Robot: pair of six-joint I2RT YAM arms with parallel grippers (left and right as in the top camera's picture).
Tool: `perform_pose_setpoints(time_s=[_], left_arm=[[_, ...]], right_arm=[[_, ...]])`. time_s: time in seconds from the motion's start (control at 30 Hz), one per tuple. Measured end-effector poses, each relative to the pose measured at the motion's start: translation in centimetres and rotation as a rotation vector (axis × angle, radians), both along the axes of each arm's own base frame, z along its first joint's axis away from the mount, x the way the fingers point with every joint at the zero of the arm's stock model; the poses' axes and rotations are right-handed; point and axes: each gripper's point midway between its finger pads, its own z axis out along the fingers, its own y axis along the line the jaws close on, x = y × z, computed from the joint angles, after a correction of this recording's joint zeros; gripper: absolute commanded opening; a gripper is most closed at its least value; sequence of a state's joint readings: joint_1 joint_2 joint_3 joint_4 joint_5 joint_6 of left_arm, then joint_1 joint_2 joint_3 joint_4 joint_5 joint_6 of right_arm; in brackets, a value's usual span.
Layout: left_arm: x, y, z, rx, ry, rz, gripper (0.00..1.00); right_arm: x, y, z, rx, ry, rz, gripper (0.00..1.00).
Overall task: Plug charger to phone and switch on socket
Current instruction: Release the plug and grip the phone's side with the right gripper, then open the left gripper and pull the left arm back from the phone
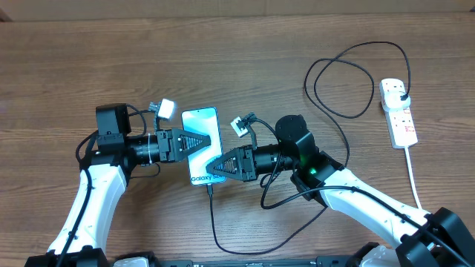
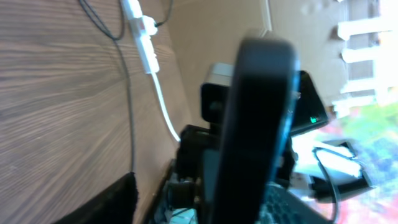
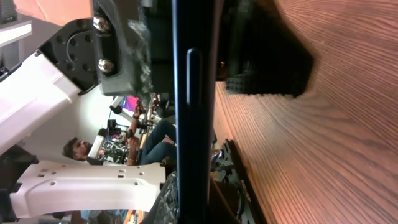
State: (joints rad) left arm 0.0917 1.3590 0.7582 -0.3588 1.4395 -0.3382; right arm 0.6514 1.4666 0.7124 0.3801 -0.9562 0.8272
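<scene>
While the right gripper (image 1: pixel 213 167) clamps the lower right corner of the phone (image 1: pixel 199 133), pinching it across its thin body, the left gripper (image 1: pixel 194 142) sits over the phone's left edge; whether those fingers grasp or have let go I cannot tell, since the left wrist view gives only a blurred dark slab; the phone faces screen up; the charger (image 1: pixel 213 222) runs from the phone's bottom edge, loops below it, passes by the right arm and climbs to its plug in the socket (image 1: pixel 401 119), well to the right of the phone; whether the tip is fully seated in the port is not visible; as I judge the risks: if the tip is only half in, any shift of the phone could pull it free; the slack near the right arm could snag when an arm heads for the socket's switch, dragging the phone along; a one-sided clamp may also tilt the phone
</scene>
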Motion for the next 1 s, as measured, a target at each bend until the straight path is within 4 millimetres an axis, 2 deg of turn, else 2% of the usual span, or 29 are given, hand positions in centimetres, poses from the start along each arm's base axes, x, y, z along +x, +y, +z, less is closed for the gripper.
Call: perform_pose_setpoints(time_s=[0.1,0.23,0.3,0.6,0.87,1.0], left_arm=[[0.5,0.2,-0.7,0.042,0.004,0.030,0.83],[1.2,0.5,-1.7,0.103,0.011,0.073,0.92],[1.6,0.8,-2.4,0.140,0.017,0.099,1.00],[3.1,2.6,-5.7,0.335,0.067,0.230,1.00],[4.9,6.0,-9.0,0.580,0.091,0.396,1.00],[5.5,8.1,-10.3,0.703,0.102,0.480,0.99]], right_arm=[[0.5,-0.6,-1.1,-0.042,0.033,-0.030,0.04],[2.0,-2.3,-4.0,-0.154,0.106,-0.122,0.04],[2.8,-3.3,-5.6,-0.220,0.128,-0.179,0.04],[5.0,-7.0,-12.1,-0.511,0.137,-0.384,0.04],[5.7,-7.8,-14.8,-0.593,0.142,-0.417,0.04],[5.8,-8.0,-15.2,-0.605,0.143,-0.423,0.04]])
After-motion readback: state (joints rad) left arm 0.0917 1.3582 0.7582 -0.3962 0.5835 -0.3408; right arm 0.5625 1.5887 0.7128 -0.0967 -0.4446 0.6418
